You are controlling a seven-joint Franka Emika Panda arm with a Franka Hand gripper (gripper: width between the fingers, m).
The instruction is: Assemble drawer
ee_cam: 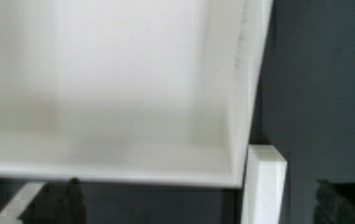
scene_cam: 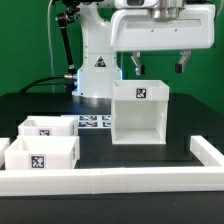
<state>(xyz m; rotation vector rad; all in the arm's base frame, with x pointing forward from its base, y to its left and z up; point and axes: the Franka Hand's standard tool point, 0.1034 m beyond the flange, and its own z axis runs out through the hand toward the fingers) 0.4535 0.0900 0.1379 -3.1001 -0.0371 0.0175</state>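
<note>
A white open-fronted drawer box point(scene_cam: 140, 118) with a marker tag stands upright in the middle of the black table. Two smaller white drawers lie at the exterior view's left, one behind point(scene_cam: 47, 128) and one in front point(scene_cam: 42, 155). My gripper point(scene_cam: 160, 68) hangs just above the box's top, with its fingers spread wide and nothing between them. In the wrist view the box point(ee_cam: 103, 90) fills most of the picture. My gripper point(ee_cam: 188, 203) shows only as two dark fingertips point(ee_cam: 32, 203) far apart at the picture's edge.
A white rail point(scene_cam: 110, 181) runs along the table's front and turns back along the exterior view's right side. The marker board point(scene_cam: 95, 122) lies flat behind the drawers. The arm's base point(scene_cam: 98, 68) and its cables stand at the back.
</note>
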